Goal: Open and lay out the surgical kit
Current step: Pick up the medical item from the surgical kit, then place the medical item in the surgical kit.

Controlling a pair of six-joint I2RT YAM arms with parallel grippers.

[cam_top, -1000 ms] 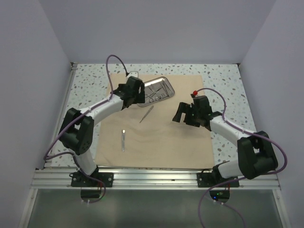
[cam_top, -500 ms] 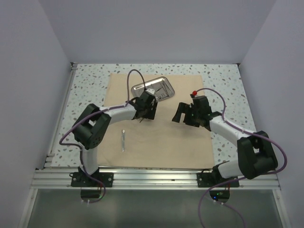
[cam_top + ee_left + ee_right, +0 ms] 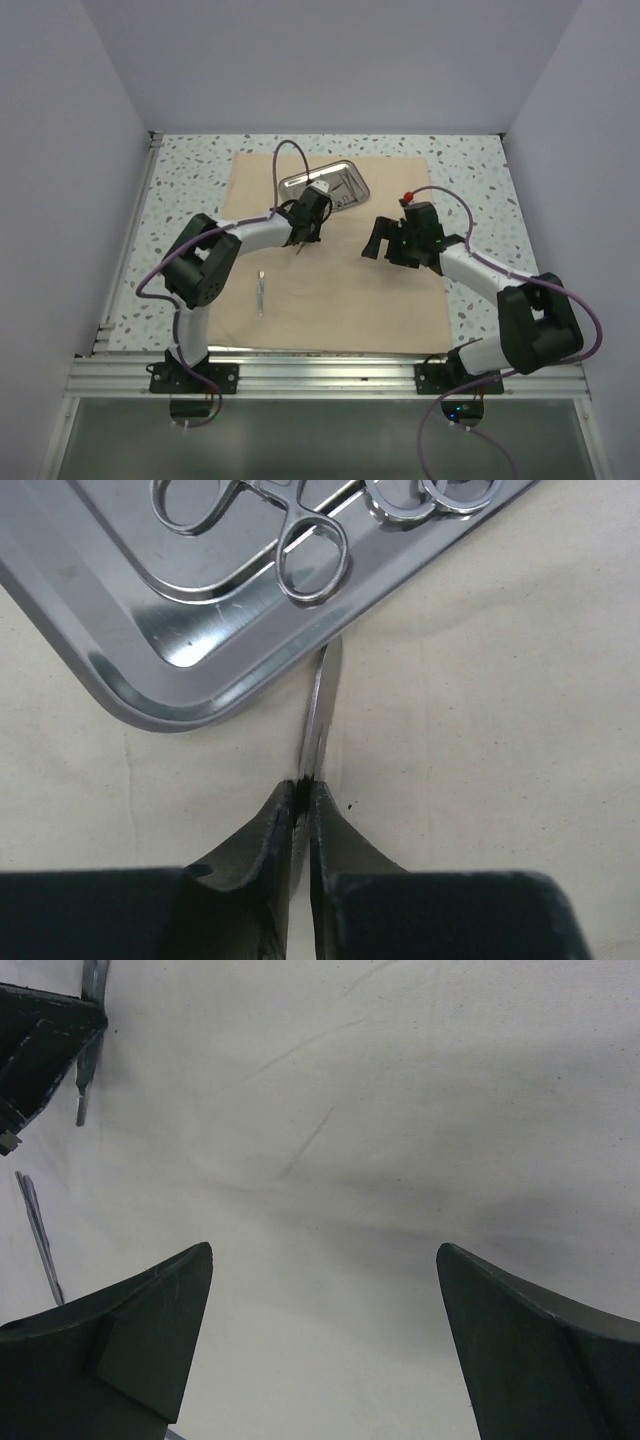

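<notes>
Clamps the left gripper (image 3: 300,798) on a thin silver instrument (image 3: 322,705) on the cloth wrap (image 3: 480,710), tip at the rim of the steel tray (image 3: 120,630). Ring-handled instruments (image 3: 310,565) lie in that tray. Hovers the right gripper (image 3: 322,1255), fingers wide apart, over bare cloth.

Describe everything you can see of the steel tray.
The steel tray is shiny, rectangular and shallow, with rounded corners, a raised rim and a stepped, lightly scratched floor. It lies flat and skewed on the beige cloth wrap toward the far side, holding ring-handled instruments. The tip of a thin flat instrument, pinched by the left gripper, reaches its near rim; whether they touch is unclear.
</notes>
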